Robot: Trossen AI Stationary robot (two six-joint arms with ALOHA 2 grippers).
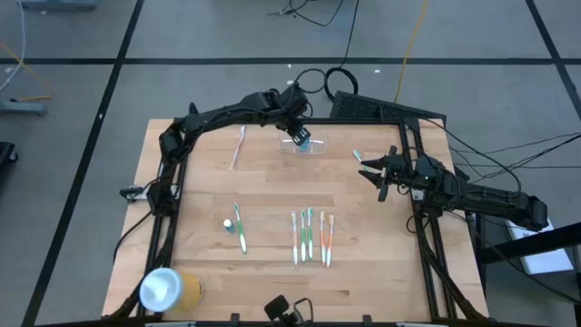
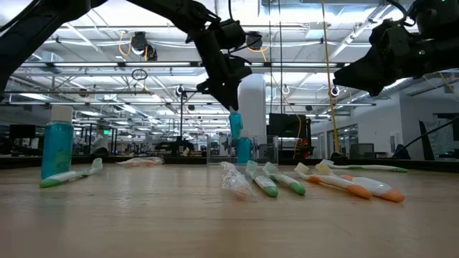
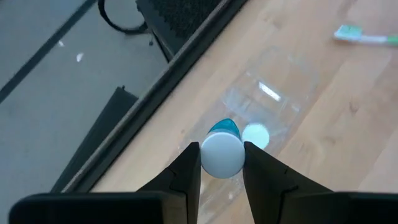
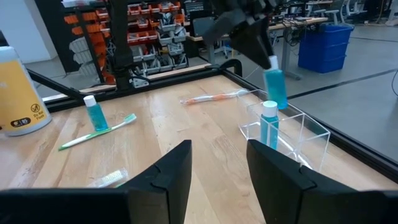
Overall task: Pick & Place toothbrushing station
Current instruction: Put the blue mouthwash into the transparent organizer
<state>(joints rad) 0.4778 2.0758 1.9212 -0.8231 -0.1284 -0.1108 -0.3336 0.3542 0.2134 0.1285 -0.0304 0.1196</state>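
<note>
The see-through holder (image 1: pixel 313 148) stands on the table near its far edge, and also shows in the right wrist view (image 4: pixel 292 134). A small teal bottle with a white cap (image 4: pixel 268 126) stands upright in it. My left gripper (image 1: pixel 300 136) is shut on a second teal bottle (image 4: pixel 275 87) right above the holder. My right gripper (image 1: pixel 374 173) is open and empty, toward the table's right edge, to the right of the holder. My left gripper pinches the bottle's white cap (image 3: pixel 222 155) between its two fingers, which come from above and point down. The teal bottle (image 2: pixel 235 125) hangs upright below the fingers, over the holder and clear of the table.
Several toothbrushes (image 1: pixel 311 236) lie in a row at the near middle. A green one (image 1: pixel 241 229) lies beside a third small bottle (image 1: pixel 228 223), an orange and white one (image 1: pixel 238 145) at the far left, another (image 1: pixel 363 158) by my right gripper. A yellow cylinder (image 1: pixel 168 289) stands at the near left corner.
</note>
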